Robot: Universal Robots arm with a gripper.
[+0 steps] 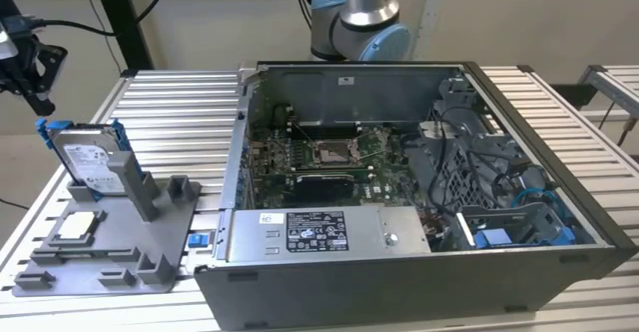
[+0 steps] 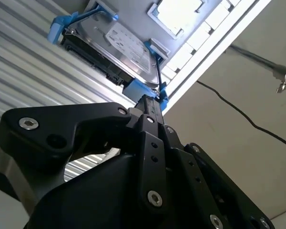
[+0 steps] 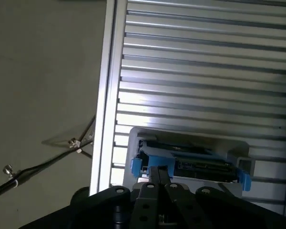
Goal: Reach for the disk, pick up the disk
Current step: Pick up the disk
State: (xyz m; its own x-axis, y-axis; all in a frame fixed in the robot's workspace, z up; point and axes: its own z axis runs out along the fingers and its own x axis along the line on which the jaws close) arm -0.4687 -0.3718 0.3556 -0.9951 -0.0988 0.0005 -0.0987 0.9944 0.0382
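1. Black linkage plates make up the hand (image 2: 150, 100), seen close up in both wrist views. Its two fingers lie pressed together along a thin seam, clenched on nothing.
2. In the exterior view the hand (image 1: 40, 100) hangs at the exterior view's left, just above the top corner of the disk (image 1: 95, 160). Whether the tip touches the disk cannot be told.
3. In both wrist views the tip of the hand (image 3: 157, 171) lines up with one of the blue side rails (image 3: 151, 162) that frame the disk (image 3: 200, 164).
4. The disk (image 2: 119, 43) stands on edge in a slot of a grey fixture (image 1: 120, 268), leaning slightly. Its white label faces the exterior camera, and the blue side rails (image 1: 44, 134) run up its edges.
5. A small square silver chip (image 1: 78, 227) lies flat in a pocket of the fixture, in front of the disk and apart from it.
6. The fixture rests on a ribbed aluminium counter (image 1: 170, 100). Past the counter's edge, a cable (image 3: 43, 162) lies on the floor.
7. An open computer case (image 1: 399, 287) sits on the counter just beside the fixture, toward the exterior view's right. Its motherboard (image 1: 319, 160), power supply (image 1: 319, 231) and wiring are exposed.
8. The arm base (image 1: 360, 25), grey with blue caps, stands behind the case at the far side of the counter.
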